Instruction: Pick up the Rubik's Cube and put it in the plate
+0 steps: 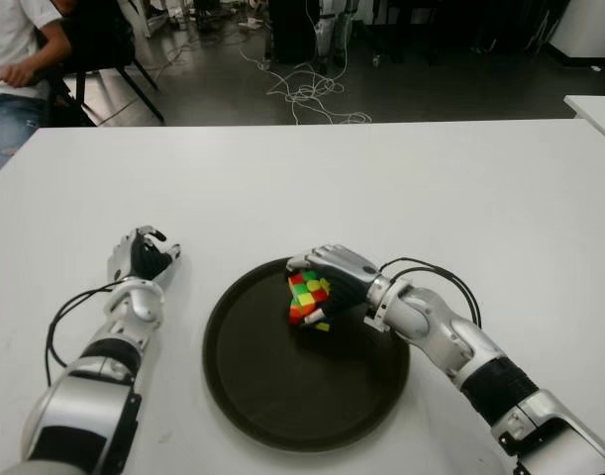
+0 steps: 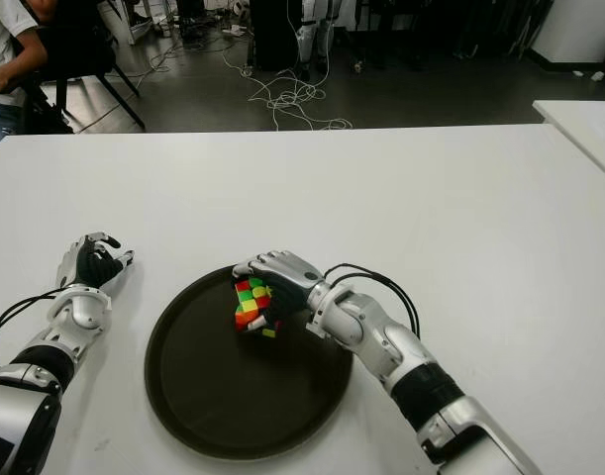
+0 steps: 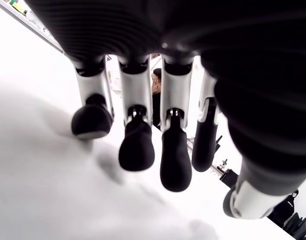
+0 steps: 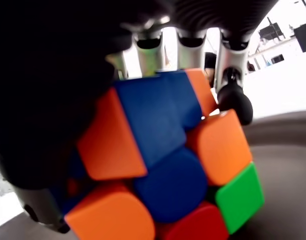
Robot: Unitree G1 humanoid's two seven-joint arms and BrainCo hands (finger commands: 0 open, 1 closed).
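Curling around the Rubik's Cube [image 1: 309, 297], the right hand's [image 1: 337, 275] fingers [image 4: 235, 102] grip it over the far rim area of the dark round plate [image 1: 272, 406]. Left of the plate, the left hand [image 1: 142, 259] shows loosely open fingers, holding nothing, on the white table [image 1: 401, 188].

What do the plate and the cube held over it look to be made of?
Plate: probably plastic, dark brown or black with a low raised rim and a dull sheen; coated metal is possible. Rubik's Cube, gripped in the right hand: glossy moulded plastic, with rounded solid-colour tiles seen in the right wrist view. Left hand shows beside the plate, to its left.
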